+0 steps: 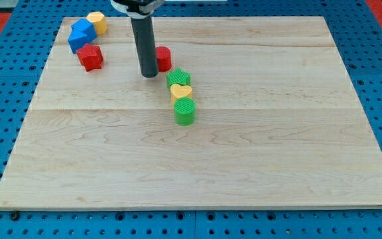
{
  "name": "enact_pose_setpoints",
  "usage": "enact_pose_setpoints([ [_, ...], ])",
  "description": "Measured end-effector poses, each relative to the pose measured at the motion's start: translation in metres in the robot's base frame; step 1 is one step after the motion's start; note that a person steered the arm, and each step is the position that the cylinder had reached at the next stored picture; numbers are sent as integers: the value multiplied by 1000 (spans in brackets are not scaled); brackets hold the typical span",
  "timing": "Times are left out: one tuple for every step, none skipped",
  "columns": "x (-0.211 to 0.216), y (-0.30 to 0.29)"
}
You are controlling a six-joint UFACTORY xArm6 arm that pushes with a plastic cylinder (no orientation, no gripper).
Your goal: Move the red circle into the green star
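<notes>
Our red circle (164,58) sits near the table's (277,166) top edge, left of centre, partly hidden behind our rod. The green star (178,78) lies just beside it, toward the bottom right, heading a touching column with a yellow heart (181,91) and a green cylinder (185,111).

The circle looks almost against the star already, so we judge only a short, gentle nudge is needed. Our tip (148,75) stands just left of the circle; to push well, we should get it to the circle's upper-left side and drive diagonally toward the star, slowly, so the column stays put.

Our rod hangs upright. It is no grasping tool, so nothing opens or pinches.
</notes>
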State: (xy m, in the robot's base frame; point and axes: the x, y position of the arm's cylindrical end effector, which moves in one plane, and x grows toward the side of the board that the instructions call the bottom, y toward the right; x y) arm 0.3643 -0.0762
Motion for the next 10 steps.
enact_pose_setpoints([
  [8, 0],
  [12, 1],
  [18, -6],
  [8, -19],
  [-27, -25],
  [-61, -9],
  [-87, 7],
  [-81, 15],
  [-64, 31],
  [-41, 31],
])
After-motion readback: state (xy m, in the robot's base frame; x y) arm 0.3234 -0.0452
